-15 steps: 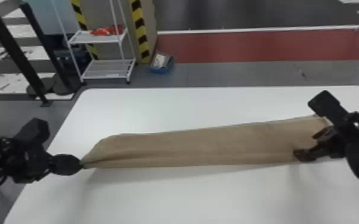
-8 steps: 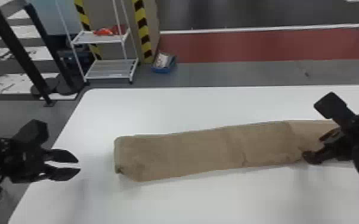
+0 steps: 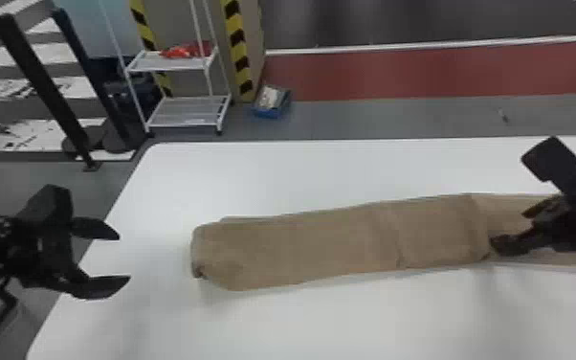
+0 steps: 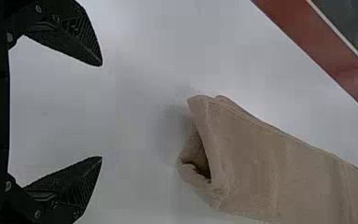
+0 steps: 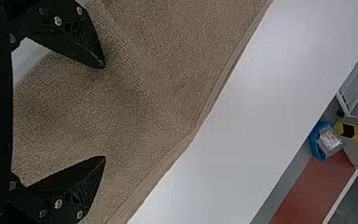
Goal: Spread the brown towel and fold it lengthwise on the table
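A long folded strip of brown towel (image 3: 311,244) lies across the white table (image 3: 330,320), its left end rounded. My left gripper (image 3: 117,261) is open off that end, over the table's left part. In the left wrist view the gripper (image 4: 100,111) has nothing between its fingers, and the towel (image 4: 270,163) shows a small hollow at its folded end. Over the towel's right part is my right gripper (image 3: 509,230). From the right wrist, the open gripper (image 5: 105,112) has its fingers spread over the towel (image 5: 158,70), where a crease crosses the cloth.
Behind the table, on the floor, stand a white wire rack (image 3: 189,112) at the left and a blue bin (image 3: 272,103) beside a striped pillar (image 3: 239,48). Dark posts (image 3: 38,81) rise past the table's far left corner.
My left gripper has opened and let go of the towel's left end, moving slightly away from it. That end has drawn back to the right and looks blunter. The right gripper has barely moved.
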Available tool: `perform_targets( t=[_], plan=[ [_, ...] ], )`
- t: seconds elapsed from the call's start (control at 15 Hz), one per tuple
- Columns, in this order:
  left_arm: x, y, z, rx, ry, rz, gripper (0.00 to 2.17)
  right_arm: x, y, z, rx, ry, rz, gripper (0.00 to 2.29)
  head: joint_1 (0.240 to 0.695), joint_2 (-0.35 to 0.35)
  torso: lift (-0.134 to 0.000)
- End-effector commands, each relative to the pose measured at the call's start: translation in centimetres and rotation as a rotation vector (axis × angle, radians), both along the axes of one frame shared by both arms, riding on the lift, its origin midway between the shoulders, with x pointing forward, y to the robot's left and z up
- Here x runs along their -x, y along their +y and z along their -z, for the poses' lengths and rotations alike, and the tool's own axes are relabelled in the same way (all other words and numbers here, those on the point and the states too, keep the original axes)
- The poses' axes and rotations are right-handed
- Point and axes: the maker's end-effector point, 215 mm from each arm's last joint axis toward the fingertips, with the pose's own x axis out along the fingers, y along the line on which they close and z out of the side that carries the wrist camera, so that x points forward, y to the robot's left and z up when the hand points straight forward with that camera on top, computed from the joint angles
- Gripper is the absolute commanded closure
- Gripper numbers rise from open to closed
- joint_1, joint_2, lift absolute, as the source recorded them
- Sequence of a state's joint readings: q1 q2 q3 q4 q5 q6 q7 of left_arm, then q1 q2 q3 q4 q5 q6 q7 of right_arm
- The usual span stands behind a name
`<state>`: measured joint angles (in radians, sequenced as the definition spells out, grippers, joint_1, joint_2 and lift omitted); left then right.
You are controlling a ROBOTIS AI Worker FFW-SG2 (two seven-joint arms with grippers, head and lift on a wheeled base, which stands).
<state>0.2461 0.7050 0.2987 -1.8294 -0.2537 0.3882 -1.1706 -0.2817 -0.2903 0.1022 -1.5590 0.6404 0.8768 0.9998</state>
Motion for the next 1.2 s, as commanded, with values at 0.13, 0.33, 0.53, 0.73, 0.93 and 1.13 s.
perform_targets(
  t=[0.13, 0.33, 0.53, 0.73, 0.93, 1.13],
  plan=[
    [0.1, -2.2, -3.4, 0.196, -0.072, -0.06, 0.21, -0.5, 0.3, -2.4, -0.065, -0.058, 0.005, 0.21, 0.695, 0.137, -0.124],
    [1.8, -4.7, -3.7, 0.394, -0.023, -0.149, 0.22, -0.7, -3.6, -3.7, -0.072, -0.1, 0.095, 0.21, 0.695, 0.111, -0.124],
    [1.7, -6.0, -1.1, 0.451, 0.021, -0.202, 0.26, 0.6, -8.0, -3.4, -0.073, -0.101, 0.18, 0.21, 0.695, 0.056, -0.124],
    [1.1, -8.4, -0.6, 0.505, -0.035, -0.21, 0.34, 1.3, -12.9, -4.8, -0.103, -0.136, 0.283, 0.22, 0.695, -0.024, -0.124],
    [0.5, -11.5, -0.6, 0.535, -0.141, -0.166, 0.6, 2.3, -15.7, -5.6, -0.14, -0.159, 0.346, 0.22, 0.695, -0.095, -0.124],
    [0.9, -12.1, 1.0, 0.527, -0.116, -0.169, 0.6, 2.9, -16.4, -5.8, -0.151, -0.167, 0.362, 0.22, 0.695, -0.163, -0.124]
  ],
)
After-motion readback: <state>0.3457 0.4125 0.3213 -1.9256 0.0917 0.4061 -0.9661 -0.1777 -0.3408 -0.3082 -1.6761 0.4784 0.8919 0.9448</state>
